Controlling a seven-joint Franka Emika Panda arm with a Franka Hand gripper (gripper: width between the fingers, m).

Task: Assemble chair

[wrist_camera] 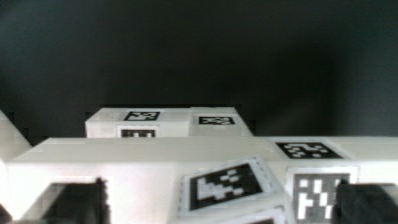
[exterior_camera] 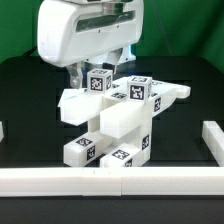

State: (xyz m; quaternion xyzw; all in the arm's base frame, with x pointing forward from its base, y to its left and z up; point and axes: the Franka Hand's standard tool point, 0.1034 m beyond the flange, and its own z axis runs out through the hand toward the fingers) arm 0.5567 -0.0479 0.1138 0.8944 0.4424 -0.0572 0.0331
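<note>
The chair (exterior_camera: 118, 115) stands half built in the middle of the black table, a stack of white tagged slabs, bars and cubes. A flat slab (exterior_camera: 150, 95) lies across its top and tagged blocks (exterior_camera: 84, 148) sit at its foot. My gripper (exterior_camera: 92, 74) is down on the upper rear of the stack, at a tagged cube (exterior_camera: 100, 82). In the wrist view my gripper (wrist_camera: 214, 198) has its dark fingers (wrist_camera: 68, 200) on either side of a white tagged chair part (wrist_camera: 228, 188), with space between it and each finger. More tagged chair pieces (wrist_camera: 169, 120) lie beyond it.
A long plain white rail (exterior_camera: 100, 181) runs along the front of the table. A second rail (exterior_camera: 212, 142) runs up the exterior view's right side, and a short bit shows at the left edge (exterior_camera: 2, 130). The big white robot body (exterior_camera: 85, 30) hangs over the chair.
</note>
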